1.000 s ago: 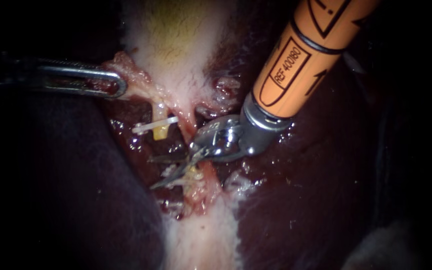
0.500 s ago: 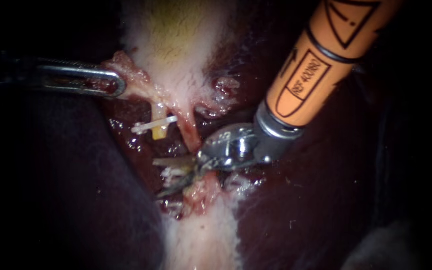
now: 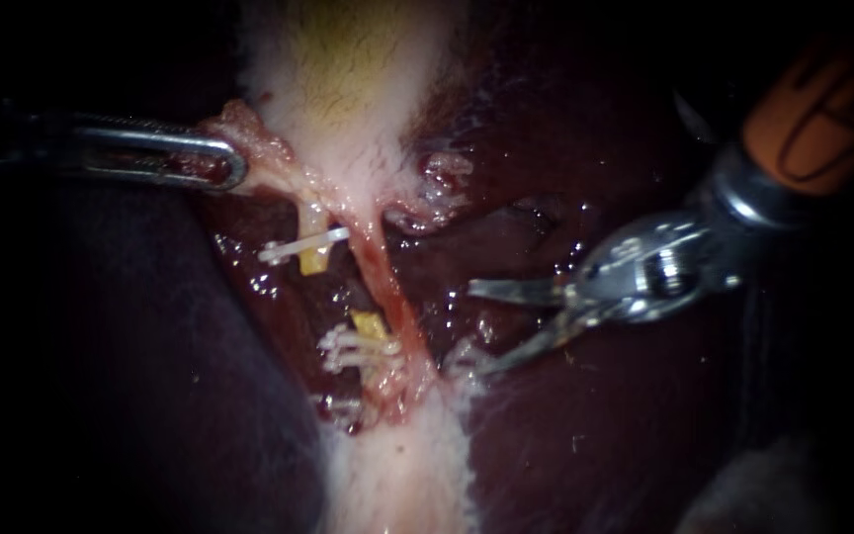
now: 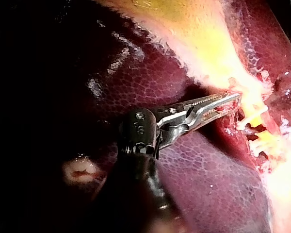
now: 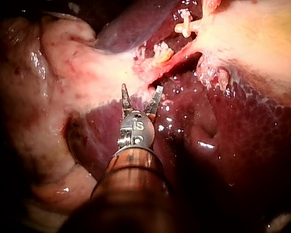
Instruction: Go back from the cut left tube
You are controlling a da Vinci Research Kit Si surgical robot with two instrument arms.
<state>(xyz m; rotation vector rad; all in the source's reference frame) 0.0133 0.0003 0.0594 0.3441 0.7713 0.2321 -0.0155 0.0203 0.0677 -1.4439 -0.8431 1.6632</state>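
The left tube is cut in two. Its upper stump [image 3: 315, 259] is yellow and carries a white clip [image 3: 303, 246]; its lower stump [image 3: 369, 325] sits above more white clips [image 3: 353, 348]. A pink right tube [image 3: 385, 282] runs whole beside them. My right instrument [image 3: 477, 328] stands to the right of the tubes, off them, blades open with nothing between. In the right wrist view the open blades [image 5: 141, 92] sit short of the cut stump [image 5: 160, 53]. My left instrument [image 3: 221, 158] is shut on pink tissue at the gallbladder's [image 3: 348, 79] edge, as the left wrist view [image 4: 231, 101] also shows.
Dark red liver [image 3: 605, 425] lies under and around my right instrument. A pale band of tissue [image 3: 397, 475] runs down from the clipped stump. A ragged pale tag [image 3: 444, 170] sits right of the gallbladder's neck. In the right wrist view, pale lumpy tissue [image 5: 43, 126] lies beside the shaft.
My right instrument has drawn back to the right, away from the lower stump, its blades opening wider. The cut gap in the left tube now shows. The left instrument has held still.
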